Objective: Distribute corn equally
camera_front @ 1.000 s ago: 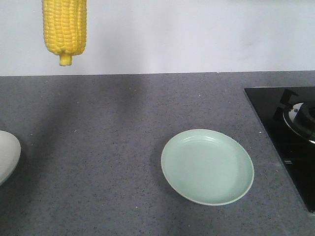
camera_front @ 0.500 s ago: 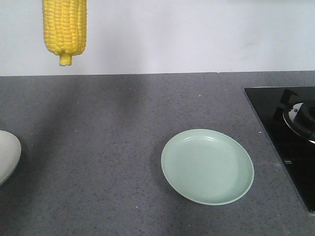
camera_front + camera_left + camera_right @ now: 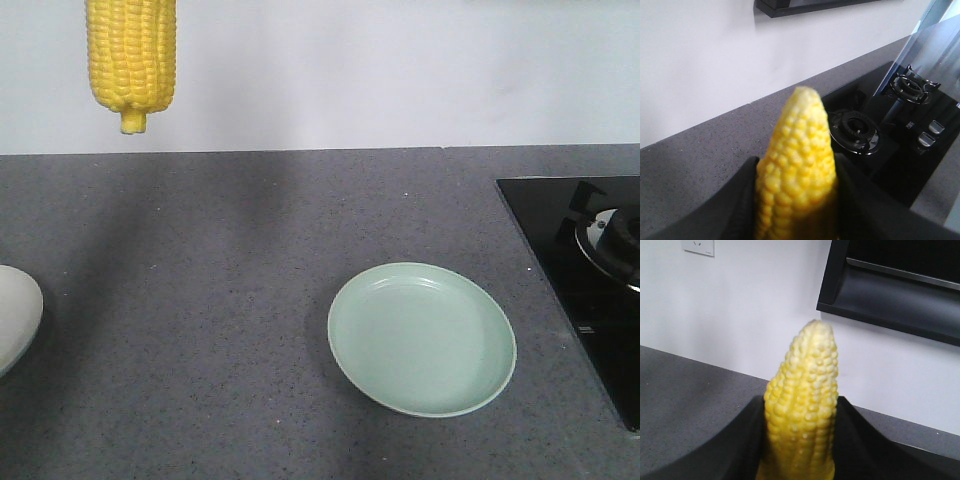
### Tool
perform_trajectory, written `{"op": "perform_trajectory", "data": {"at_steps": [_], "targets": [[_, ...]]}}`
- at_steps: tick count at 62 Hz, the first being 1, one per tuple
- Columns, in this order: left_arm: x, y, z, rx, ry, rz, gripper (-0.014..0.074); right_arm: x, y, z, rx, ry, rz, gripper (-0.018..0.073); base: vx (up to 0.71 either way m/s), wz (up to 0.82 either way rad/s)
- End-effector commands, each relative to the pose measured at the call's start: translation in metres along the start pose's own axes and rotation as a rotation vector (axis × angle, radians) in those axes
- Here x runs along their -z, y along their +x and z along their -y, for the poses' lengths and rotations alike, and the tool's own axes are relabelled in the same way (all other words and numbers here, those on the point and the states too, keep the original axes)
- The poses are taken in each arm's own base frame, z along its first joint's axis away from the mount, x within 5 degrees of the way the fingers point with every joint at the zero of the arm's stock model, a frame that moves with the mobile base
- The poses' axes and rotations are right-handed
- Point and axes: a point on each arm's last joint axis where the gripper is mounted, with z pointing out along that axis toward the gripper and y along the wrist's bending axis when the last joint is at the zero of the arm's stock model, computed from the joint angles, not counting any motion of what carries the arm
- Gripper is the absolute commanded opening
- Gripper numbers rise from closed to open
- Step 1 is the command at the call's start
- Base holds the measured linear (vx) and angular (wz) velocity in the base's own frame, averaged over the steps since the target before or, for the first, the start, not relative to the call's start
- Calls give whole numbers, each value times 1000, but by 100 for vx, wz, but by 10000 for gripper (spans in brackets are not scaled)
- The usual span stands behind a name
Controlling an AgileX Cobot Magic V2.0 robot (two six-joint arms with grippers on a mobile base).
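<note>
My left gripper [image 3: 797, 200] is clamped on a corn cob [image 3: 797, 175], dark fingers [image 3: 742, 200] pressed to both its sides, pointed tip aimed away from the wrist. My right gripper [image 3: 800, 440] grips a second cob [image 3: 802, 410] the same way, fingers [image 3: 752, 440] flanking it. Neither arm shows in the front view.

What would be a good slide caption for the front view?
A corn cob hangs stem-down above a grey counter with an empty green plate.

A kitchen: a grey speckled counter [image 3: 230, 300] against a white wall, a black gas hob [image 3: 890, 125] with burners and knobs at its right edge.
</note>
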Motion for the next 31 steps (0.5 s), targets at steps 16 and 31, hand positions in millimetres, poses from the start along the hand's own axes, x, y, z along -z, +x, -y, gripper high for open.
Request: {"op": "perform_trajectory", "data": {"at_steps": [16, 31], "targets": [[22, -7, 17, -10, 40, 90, -6, 4, -10, 2, 5, 24, 93, -4, 0, 0], [22, -7, 17, -10, 40, 90, -6, 4, -10, 2, 5, 24, 93, -4, 0, 0]]}}
